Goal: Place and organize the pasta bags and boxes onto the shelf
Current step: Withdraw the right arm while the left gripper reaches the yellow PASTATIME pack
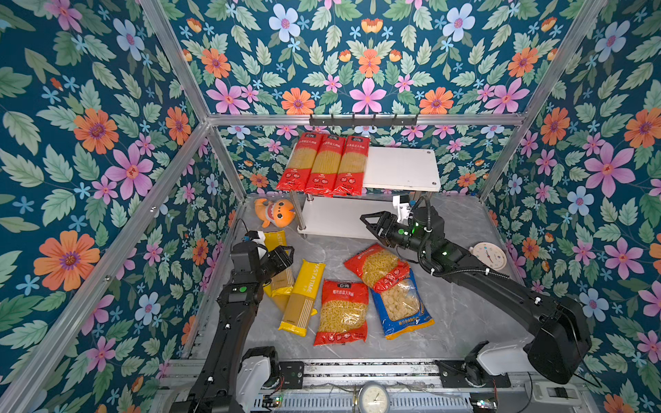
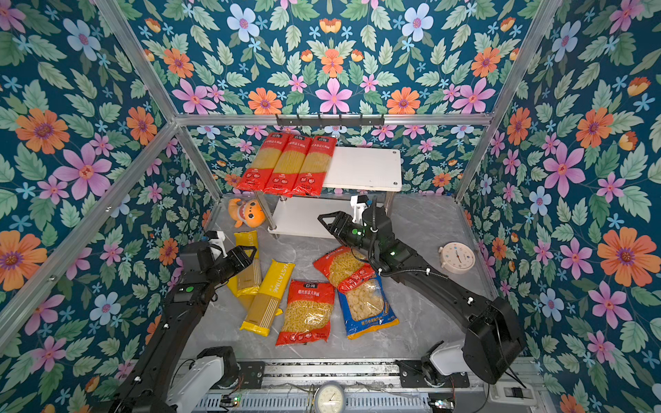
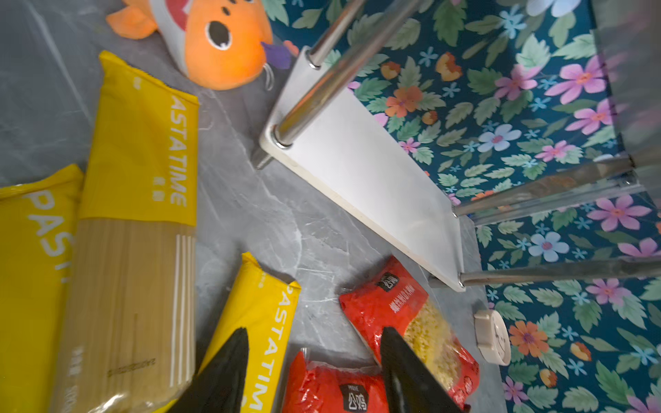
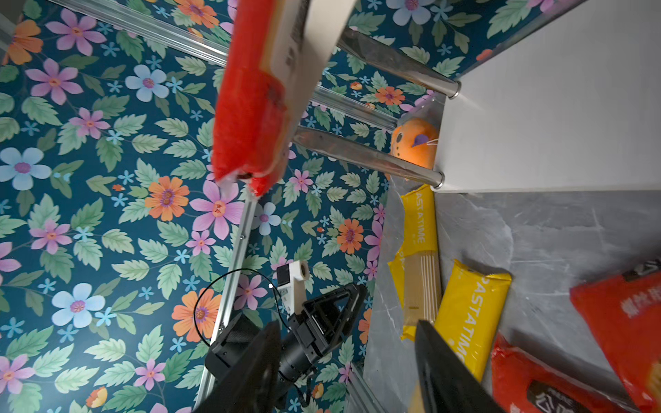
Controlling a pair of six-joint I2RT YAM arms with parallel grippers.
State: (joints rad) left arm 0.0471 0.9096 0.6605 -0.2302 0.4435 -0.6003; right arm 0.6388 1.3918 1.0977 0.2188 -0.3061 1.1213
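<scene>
Across tabletop's (image 1: 447, 314) left and middle I count six waiting: three yellow spaghetti packs (image 1: 302, 296), two red bags (image 1: 343, 311), one blue-and-yellow bag (image 1: 400, 307) | shelf (image 1: 400, 168), top tier's left end: three red spaghetti packs (image 1: 325, 164) placed, lower tier bare | left gripper (image 3: 314, 334), right gripper (image 1: 369, 224): both part open, empty.

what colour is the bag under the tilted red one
The bag is blue and yellow, clearest in a top view.

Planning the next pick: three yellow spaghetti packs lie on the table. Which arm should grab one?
Left, probably. The left end effector, open, hovers over the yellow spaghetti packs; the right end effector, also open, is farther off by the shelf.
</scene>
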